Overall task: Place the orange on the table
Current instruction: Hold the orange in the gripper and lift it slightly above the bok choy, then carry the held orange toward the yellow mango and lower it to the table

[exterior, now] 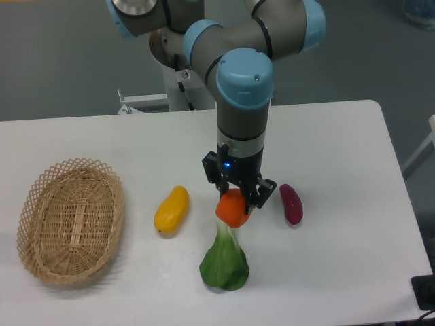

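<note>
Between the pincer (237, 197) fingers sits the orange (233, 209)

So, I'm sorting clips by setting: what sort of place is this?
Most likely a robotics lab, not a kitchen: a robot arm whose fingers hold an orange over a white table with fruit and vegetables on it, with a wicker basket and plain grey flooring behind.
</note>
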`<action>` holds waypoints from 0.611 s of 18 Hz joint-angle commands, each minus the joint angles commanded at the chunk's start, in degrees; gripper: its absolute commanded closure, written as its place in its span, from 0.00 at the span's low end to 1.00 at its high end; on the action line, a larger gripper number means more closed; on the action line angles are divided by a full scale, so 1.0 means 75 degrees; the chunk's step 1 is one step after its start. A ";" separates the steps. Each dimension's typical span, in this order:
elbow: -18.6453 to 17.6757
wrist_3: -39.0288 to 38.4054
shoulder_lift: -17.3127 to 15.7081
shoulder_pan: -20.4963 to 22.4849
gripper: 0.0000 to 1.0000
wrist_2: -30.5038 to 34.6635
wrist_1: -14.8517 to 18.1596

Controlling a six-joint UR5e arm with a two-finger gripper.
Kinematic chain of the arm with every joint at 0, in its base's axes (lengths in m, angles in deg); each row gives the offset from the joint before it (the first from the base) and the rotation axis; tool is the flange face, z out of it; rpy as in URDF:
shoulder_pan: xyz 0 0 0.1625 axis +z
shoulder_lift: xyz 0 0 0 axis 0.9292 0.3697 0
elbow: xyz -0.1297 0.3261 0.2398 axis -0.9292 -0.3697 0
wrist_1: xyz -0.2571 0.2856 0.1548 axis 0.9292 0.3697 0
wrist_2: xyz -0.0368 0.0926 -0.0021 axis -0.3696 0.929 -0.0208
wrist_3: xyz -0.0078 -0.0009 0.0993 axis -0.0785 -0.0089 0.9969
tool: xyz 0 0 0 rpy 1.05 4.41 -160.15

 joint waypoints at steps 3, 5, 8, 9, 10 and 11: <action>-0.0374 -0.0012 0.0000 -0.0024 0.50 0.0047 -0.0279; -0.0842 -0.0035 0.0000 -0.0035 0.50 0.0117 -0.1050; -0.1242 -0.0035 0.0000 -0.0105 0.50 0.0363 -0.1476; -0.1289 -0.0105 0.0000 -0.0129 0.50 0.0375 -0.1488; -0.1278 -0.0256 0.0023 -0.0141 0.50 0.0364 -0.1465; -0.1278 -0.0536 0.0069 -0.0152 0.50 0.0352 -0.1465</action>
